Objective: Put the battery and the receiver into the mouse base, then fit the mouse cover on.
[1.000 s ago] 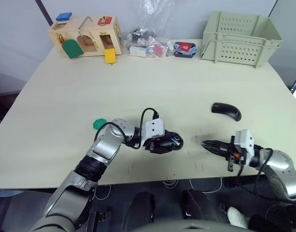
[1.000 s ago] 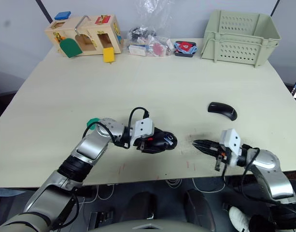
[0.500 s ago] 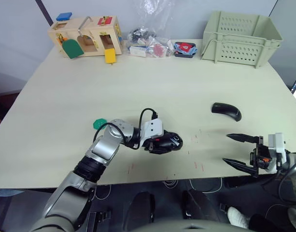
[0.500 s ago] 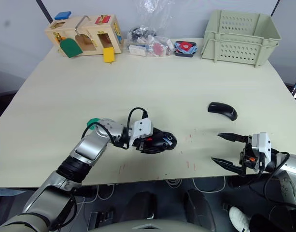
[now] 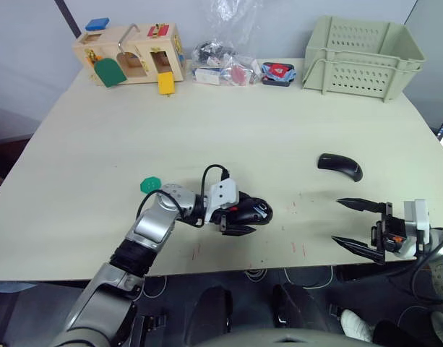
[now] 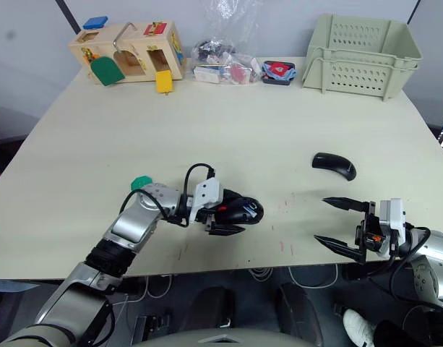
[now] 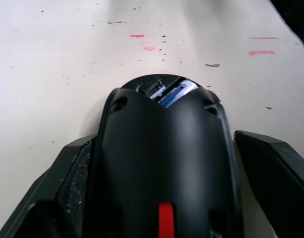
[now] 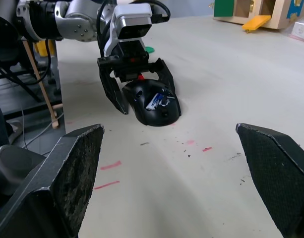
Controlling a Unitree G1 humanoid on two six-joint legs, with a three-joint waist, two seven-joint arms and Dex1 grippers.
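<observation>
While the right gripper hovers at the near right edge of the table, its jaws are spread wide and grasp nothing; the left gripper lies near centre with its fingers parted on either side of the mouse base, released rather than clamped; the mouse base rests on the table, and the battery sits inside its cavity, blue and white showing at the open end; the mouse cover lies farther right, well apart from the base; a green token lies left of the left arm; along the far edge stand a wooden toy box, plastic bags and a pale green crate.
</observation>
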